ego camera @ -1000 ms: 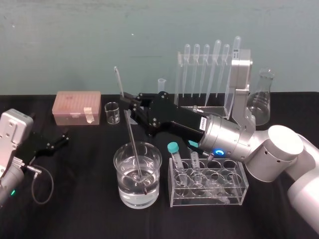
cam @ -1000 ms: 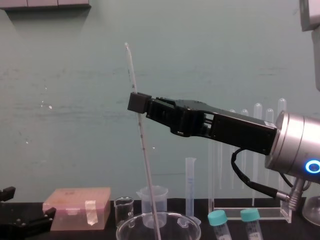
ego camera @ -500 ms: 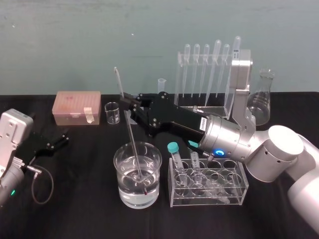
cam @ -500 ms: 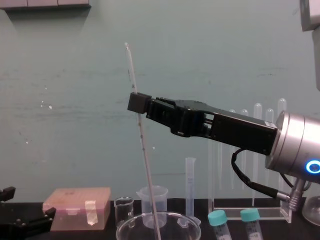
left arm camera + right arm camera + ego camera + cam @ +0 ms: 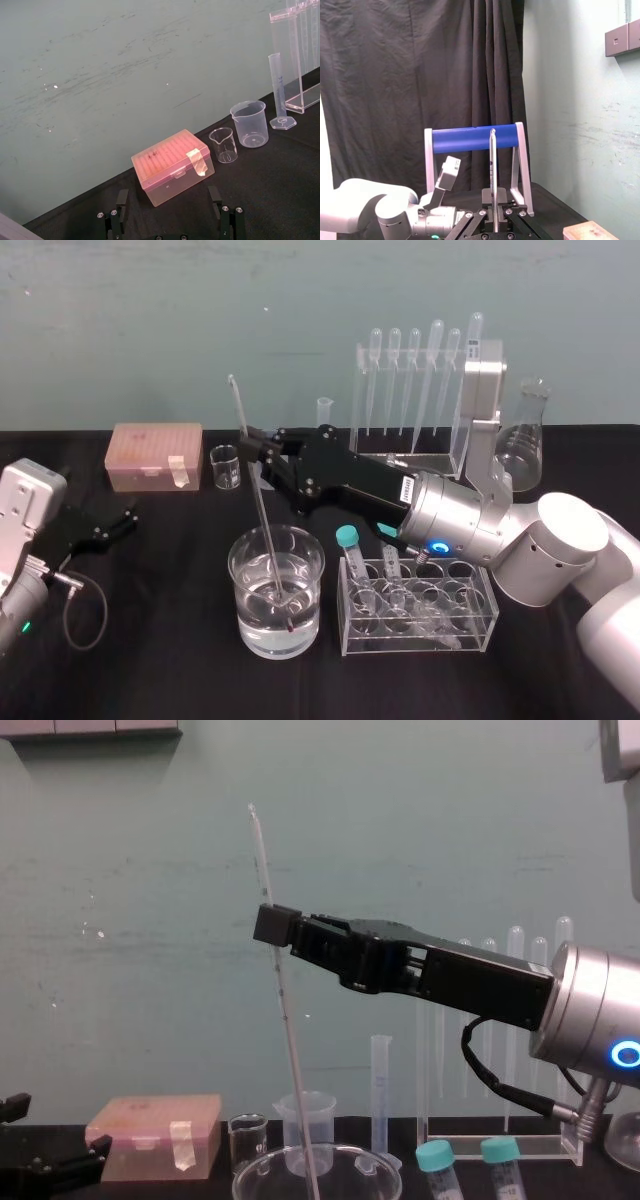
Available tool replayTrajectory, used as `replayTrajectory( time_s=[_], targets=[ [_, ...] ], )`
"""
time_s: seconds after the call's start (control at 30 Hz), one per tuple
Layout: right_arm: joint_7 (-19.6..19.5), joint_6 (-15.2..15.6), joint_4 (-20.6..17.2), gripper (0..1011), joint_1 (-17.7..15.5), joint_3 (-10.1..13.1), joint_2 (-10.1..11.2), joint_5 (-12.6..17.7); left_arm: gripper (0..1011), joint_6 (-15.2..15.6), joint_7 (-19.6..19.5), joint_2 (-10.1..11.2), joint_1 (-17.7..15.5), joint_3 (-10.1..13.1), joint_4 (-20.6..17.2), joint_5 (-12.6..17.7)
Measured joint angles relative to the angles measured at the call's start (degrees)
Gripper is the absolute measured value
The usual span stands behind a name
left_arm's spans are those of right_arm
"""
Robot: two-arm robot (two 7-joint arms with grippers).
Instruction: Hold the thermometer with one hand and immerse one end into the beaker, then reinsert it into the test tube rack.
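The thermometer is a long thin glass rod, leaning slightly. Its red tip sits under the water in a wide clear beaker at the table's front. My right gripper is shut on the rod's upper part, reaching in from the right well above the beaker. The thermometer also stands up between the closed fingers as the thermometer in the right wrist view. The tall clear test tube rack stands at the back right, with several pipettes in it. My left gripper rests open at the far left.
A frosted plastic beaker, a small glass beaker and a graduated cylinder stand at the back. A pink tip box sits at the back left. A low tube rack is right of the water beaker. A flask is at the far right.
My right gripper and the thermometer's top have stayed in place. The tip stays in the water. The left arm has not moved.
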Motion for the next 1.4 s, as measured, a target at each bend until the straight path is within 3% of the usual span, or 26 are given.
replayTrajectory(
  time_s=[1.4],
  targets=[
    [-0.6,-0.1,-1.3,53,-0.8,0.4,0.7,-0.1,1008,0.0,0.0,0.0,0.0,0.0,0.0,0.0]
  ],
)
